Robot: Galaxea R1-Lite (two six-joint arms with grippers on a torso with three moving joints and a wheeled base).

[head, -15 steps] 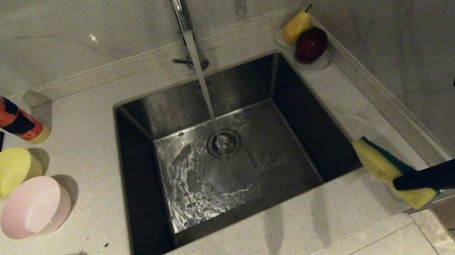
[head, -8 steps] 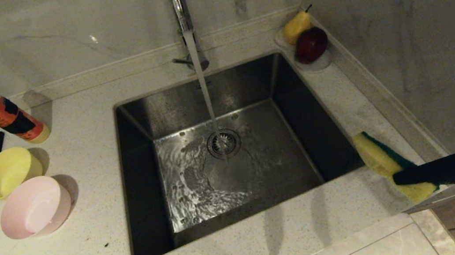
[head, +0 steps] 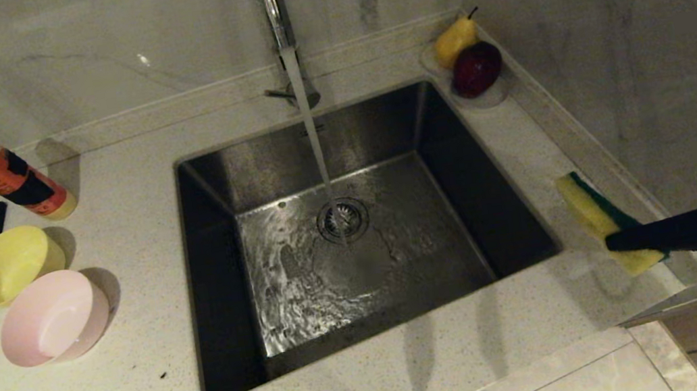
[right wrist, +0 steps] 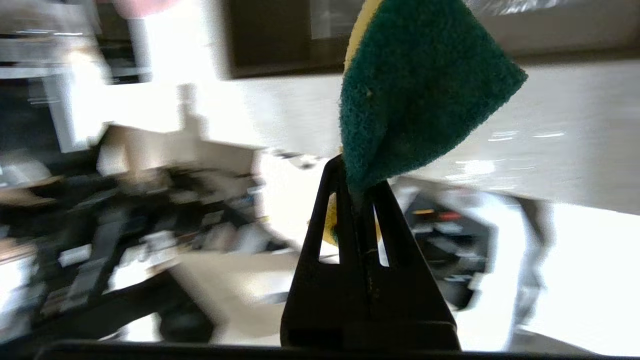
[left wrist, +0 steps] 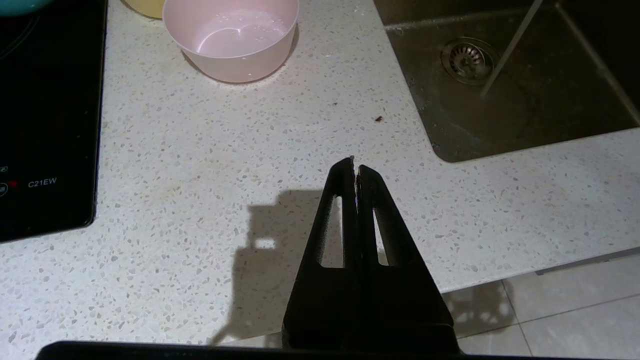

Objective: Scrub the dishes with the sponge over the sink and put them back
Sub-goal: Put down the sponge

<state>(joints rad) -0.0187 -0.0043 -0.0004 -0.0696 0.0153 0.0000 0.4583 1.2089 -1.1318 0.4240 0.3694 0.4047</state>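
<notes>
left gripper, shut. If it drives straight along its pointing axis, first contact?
Likely the bare countertop just past the left gripper, which angles down at it. The pink bowl and the sink sit farther off to either side. Depth is hard to judge.

The head view is dim and warm, with soft glints on the wet floor of the sink (head: 306, 283) and on the tap (head: 273, 8). The 2 nearer bowls cast shadows toward 2 o'clock, so light falls from about 8 o'clock. In the left wrist view the worktop (left wrist: 210, 165) is evenly lit and sharp; a hard-edged shadow lies at 8 o'clock from the left gripper (left wrist: 355, 167). The right wrist view is heavily motion-blurred, its background blown out white; only the sponge (right wrist: 415, 95) and the gripper's fingers are crisp.
</notes>
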